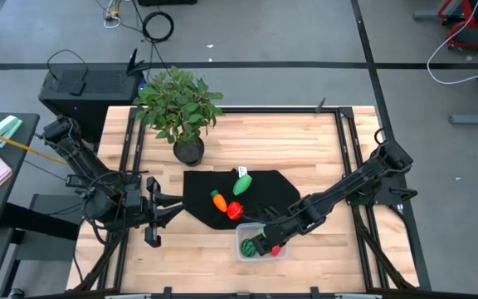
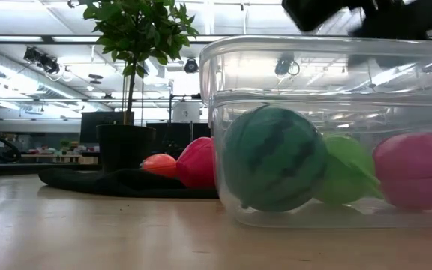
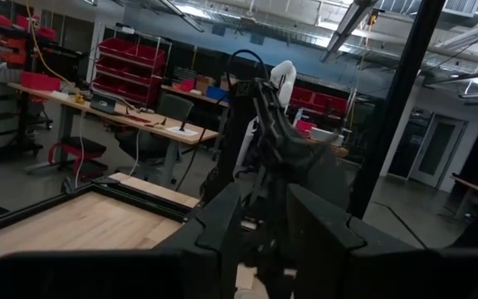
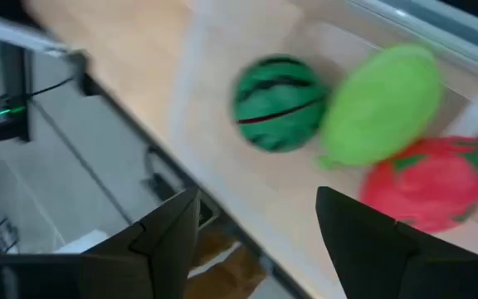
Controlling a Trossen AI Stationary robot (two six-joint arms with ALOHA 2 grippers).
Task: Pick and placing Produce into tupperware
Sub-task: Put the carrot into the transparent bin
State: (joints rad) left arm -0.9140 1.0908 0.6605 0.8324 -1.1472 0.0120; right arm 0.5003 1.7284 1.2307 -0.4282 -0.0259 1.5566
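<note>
The clear tupperware (image 1: 261,245) stands on the table near its front edge, just off the black mat (image 1: 280,191). In it lie a dark striped green ball (image 4: 279,104), a light green piece (image 4: 380,104) and a red piece (image 4: 434,183). A light green piece (image 1: 242,183), an orange piece (image 1: 218,199) and a red piece (image 1: 235,210) lie on the mat. My right gripper (image 4: 256,208) is open and empty just above the tub (image 1: 260,241). My left gripper (image 1: 173,209) is open and empty at the mat's left edge.
A leafy potted plant (image 1: 181,108) stands at the far left of the table, behind the mat. A black frame (image 1: 338,133) runs around the table. Bare wood lies to the right of the mat and the tub.
</note>
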